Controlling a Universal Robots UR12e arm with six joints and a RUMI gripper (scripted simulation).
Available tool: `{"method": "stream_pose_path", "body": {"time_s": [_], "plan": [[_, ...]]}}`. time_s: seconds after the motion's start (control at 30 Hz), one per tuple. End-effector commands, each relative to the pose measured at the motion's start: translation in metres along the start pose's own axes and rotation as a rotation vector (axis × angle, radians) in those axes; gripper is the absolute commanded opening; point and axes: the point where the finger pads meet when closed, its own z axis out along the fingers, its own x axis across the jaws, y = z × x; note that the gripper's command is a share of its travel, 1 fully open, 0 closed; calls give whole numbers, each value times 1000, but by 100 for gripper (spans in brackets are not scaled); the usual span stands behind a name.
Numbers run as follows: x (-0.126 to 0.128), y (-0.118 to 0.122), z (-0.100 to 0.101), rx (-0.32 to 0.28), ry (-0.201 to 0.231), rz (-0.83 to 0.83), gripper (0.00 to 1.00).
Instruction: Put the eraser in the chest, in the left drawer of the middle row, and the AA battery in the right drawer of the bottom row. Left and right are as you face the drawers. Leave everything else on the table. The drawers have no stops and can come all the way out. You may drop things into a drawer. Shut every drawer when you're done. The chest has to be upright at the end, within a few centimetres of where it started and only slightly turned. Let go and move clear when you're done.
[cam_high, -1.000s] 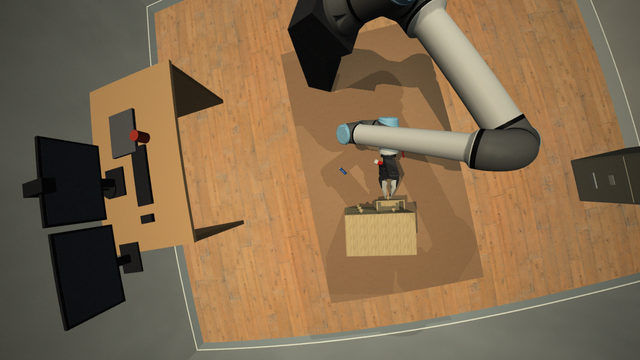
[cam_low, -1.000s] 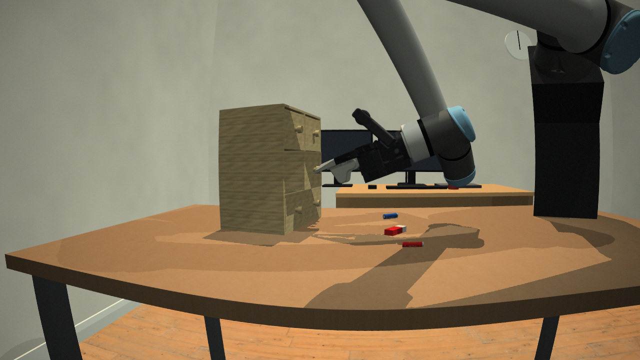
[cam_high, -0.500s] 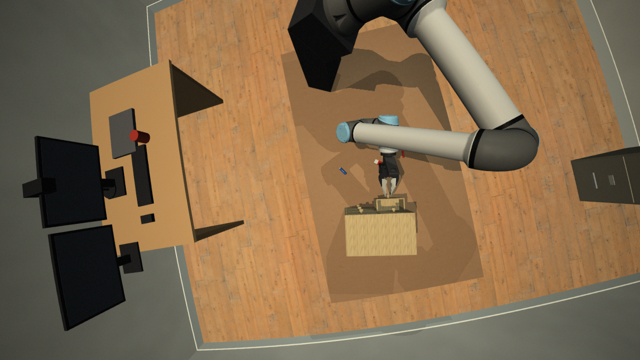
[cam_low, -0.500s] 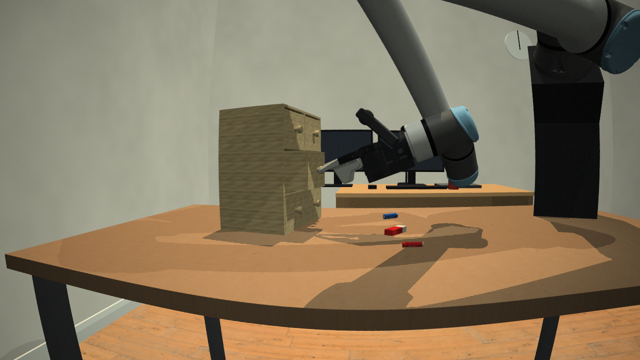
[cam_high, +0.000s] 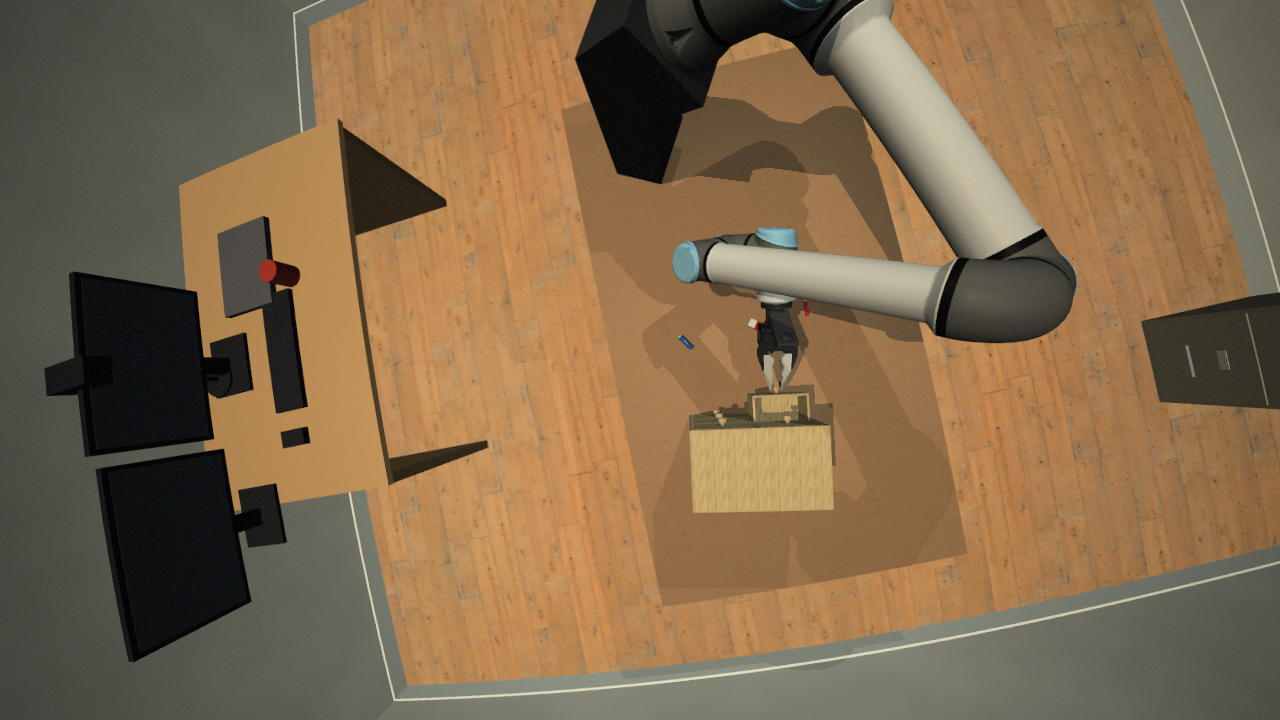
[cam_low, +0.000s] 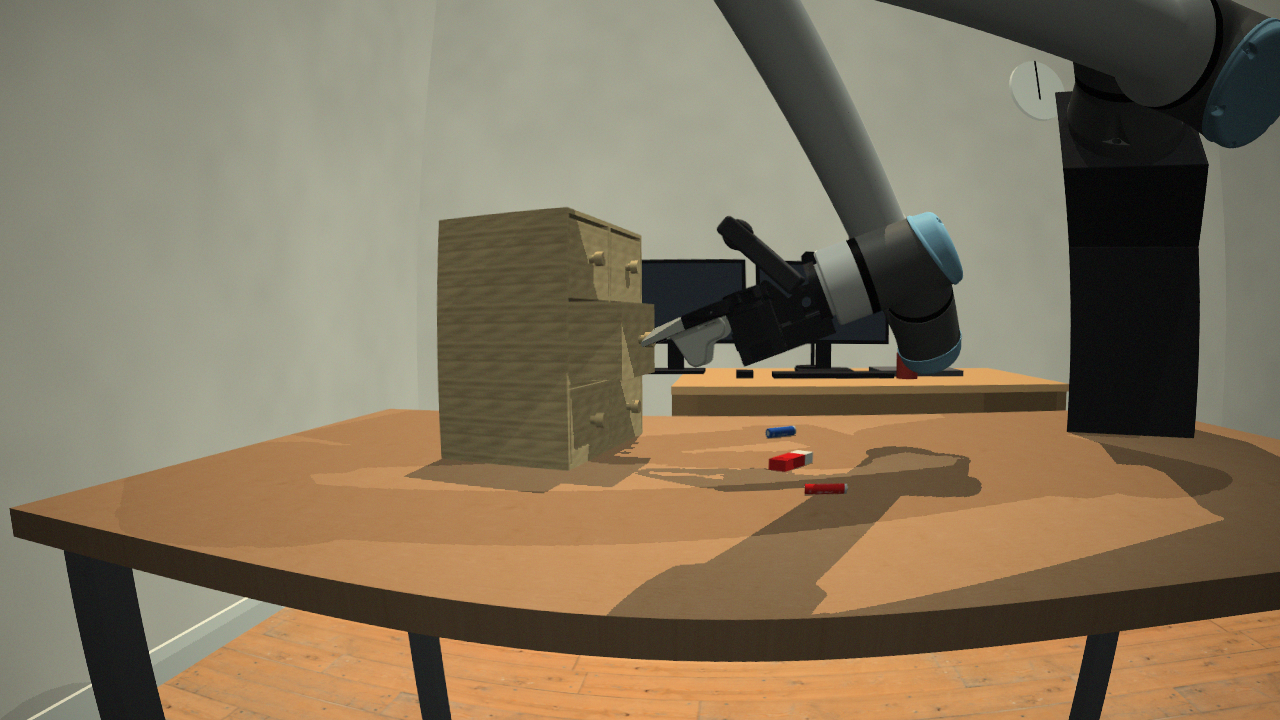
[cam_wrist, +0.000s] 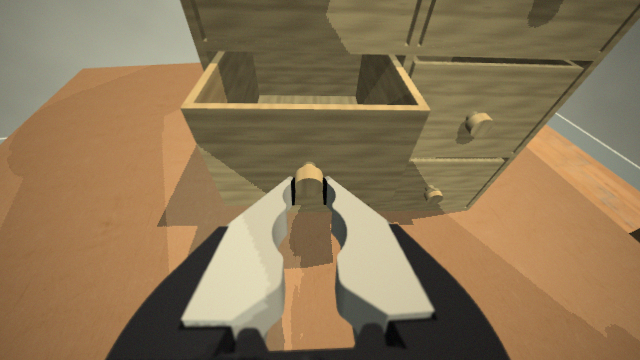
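Note:
The wooden chest (cam_high: 760, 470) (cam_low: 505, 340) stands upright. Its left middle-row drawer (cam_low: 646, 317) (cam_wrist: 305, 130) is pulled partly out, and the part of its inside that shows is empty. My gripper (cam_high: 776, 390) (cam_low: 644, 340) (cam_wrist: 308, 179) is shut on that drawer's round knob (cam_wrist: 309, 181). The bottom right drawer (cam_wrist: 455, 180) looks shut. The red and white eraser (cam_high: 752, 323) (cam_low: 790, 460) lies on the table in front of the chest. A blue cylinder (cam_high: 685, 342) (cam_low: 780, 431) and a red cylinder (cam_high: 806, 308) (cam_low: 825, 488) lie on either side of it; both look like batteries.
The right middle-row drawer (cam_wrist: 495, 95) looks shut or nearly so, its knob (cam_wrist: 479, 124) sticking out. The top row overhangs the open drawer's back. The arm's forearm (cam_high: 832, 277) passes above the table near the small objects. A desk (cam_high: 331, 429) with monitors stands apart.

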Motion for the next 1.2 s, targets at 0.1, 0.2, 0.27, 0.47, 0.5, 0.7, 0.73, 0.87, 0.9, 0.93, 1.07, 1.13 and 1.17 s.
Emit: {"method": "stream_pose_path", "body": {"time_s": [0.1,0.2,0.27,0.47,0.5,0.7,0.73,0.87,0.9,0.93,1.07,1.13,1.17], "plan": [[0,1,-3,1,0,0,7],[0,1,-4,1,0,0,7],[0,1,-4,1,0,0,7],[0,1,-5,1,0,0,7],[0,1,-5,1,0,0,7],[0,2,-6,1,0,0,7],[0,2,-6,1,0,0,7],[0,2,-6,1,0,0,7],[0,2,-6,1,0,0,7],[0,2,-7,1,0,0,7],[0,2,-7,1,0,0,7],[0,2,-7,1,0,0,7],[0,2,-7,1,0,0,7]]}}
